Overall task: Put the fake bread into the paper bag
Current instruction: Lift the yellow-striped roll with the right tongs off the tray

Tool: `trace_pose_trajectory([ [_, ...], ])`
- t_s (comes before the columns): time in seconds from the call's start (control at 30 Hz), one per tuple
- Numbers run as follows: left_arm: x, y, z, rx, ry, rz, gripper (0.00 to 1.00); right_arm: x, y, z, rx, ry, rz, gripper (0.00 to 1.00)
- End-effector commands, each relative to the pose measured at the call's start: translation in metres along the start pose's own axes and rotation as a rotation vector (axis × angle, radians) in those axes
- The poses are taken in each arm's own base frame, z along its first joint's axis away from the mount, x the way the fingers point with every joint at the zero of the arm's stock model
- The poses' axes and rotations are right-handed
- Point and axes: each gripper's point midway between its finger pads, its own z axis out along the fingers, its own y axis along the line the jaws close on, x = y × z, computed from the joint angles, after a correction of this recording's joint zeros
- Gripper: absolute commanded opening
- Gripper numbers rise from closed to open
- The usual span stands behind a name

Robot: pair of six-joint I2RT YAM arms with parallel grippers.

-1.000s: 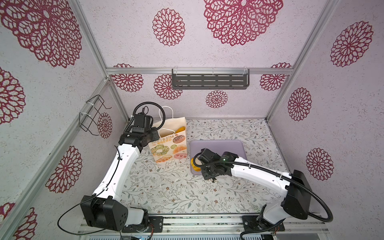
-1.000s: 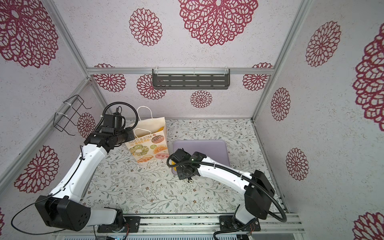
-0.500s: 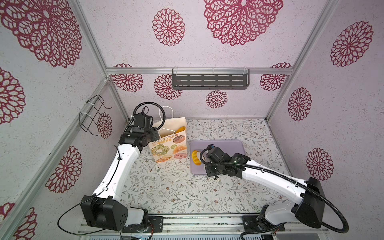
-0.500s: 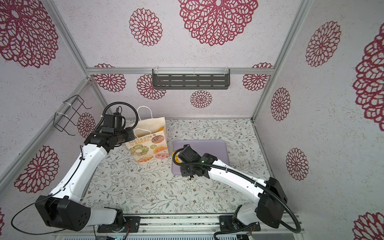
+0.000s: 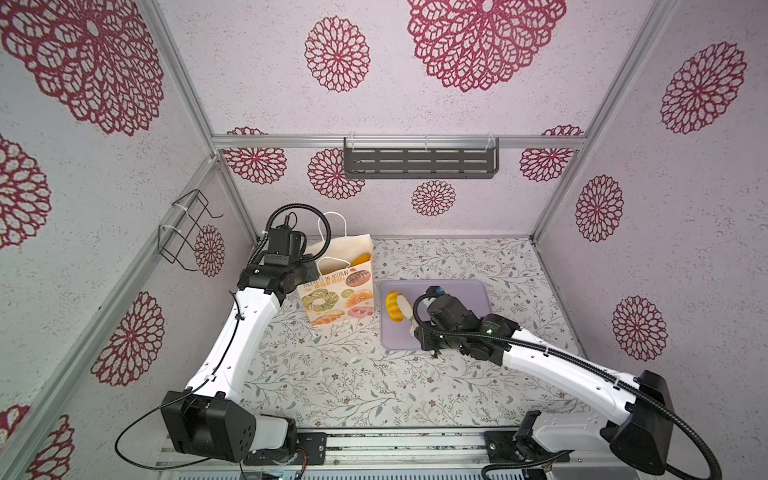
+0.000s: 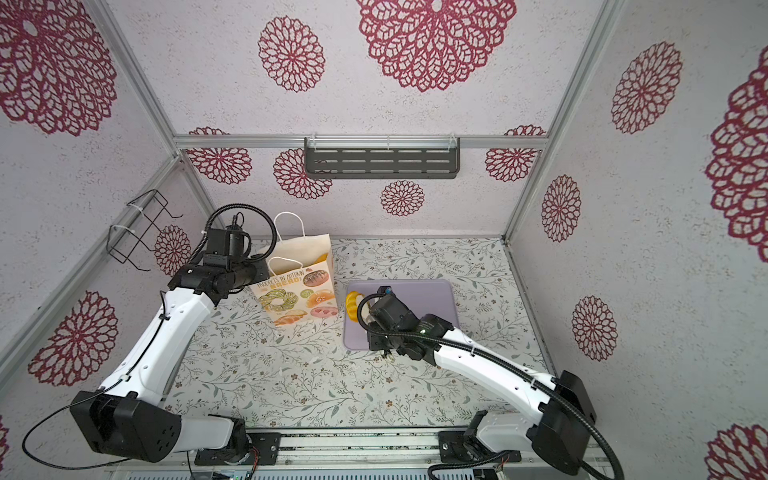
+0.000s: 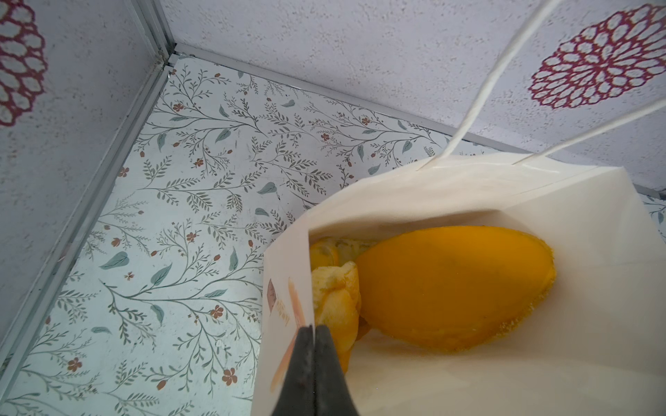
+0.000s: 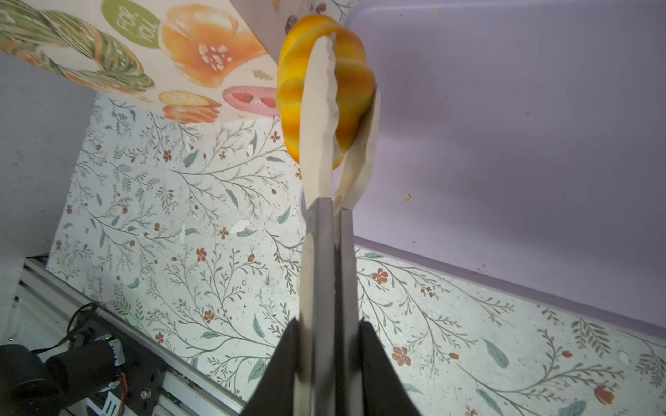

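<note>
Fake bread [image 8: 355, 83] sits between tongs [image 8: 317, 144] tips, ahead of right pincer [image 8: 329, 327] clenching them.

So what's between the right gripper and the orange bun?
Cream tongs: the right gripper is shut on their handles and their tips clamp the bun, as the right wrist view shows.

surface: floral tabletop [image 5: 332, 374] | on it: paper bag [image 5: 336, 296], lilac tray [image 5: 461, 286]

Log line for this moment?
left gripper: shut on paper bag | right gripper: shut on tongs | tongs: clamping orange bun at lilac tray edge
</note>
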Motion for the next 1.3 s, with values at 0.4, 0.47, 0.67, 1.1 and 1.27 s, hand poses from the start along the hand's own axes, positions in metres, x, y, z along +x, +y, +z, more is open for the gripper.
trace_pose_trajectory([
  [0.4, -0.004, -0.007, -0.001, 0.022, -0.015, 0.017, 0.0, -0.048, 0.016, -0.04, -0.15, -0.24, 0.073, 0.0],
  [0.47, -0.004, -0.007, -0.001, 0.022, -0.016, 0.018, 0.0, -0.052, 0.018, -0.044, -0.161, -0.264, 0.07, 0.0],
  [0.67, -0.004, -0.007, -0.001, 0.023, -0.016, 0.019, 0.0, -0.066, 0.019, -0.055, -0.171, -0.322, 0.06, 0.0],
  [1.1, -0.004, -0.008, -0.001, 0.025, -0.015, 0.018, 0.0, -0.101, 0.038, -0.081, -0.236, -0.451, 0.03, 0.0],
  [1.27, -0.004, -0.007, -0.002, 0.024, -0.017, 0.019, 0.0, -0.11, 0.045, -0.088, -0.256, -0.484, 0.018, 0.0],
])
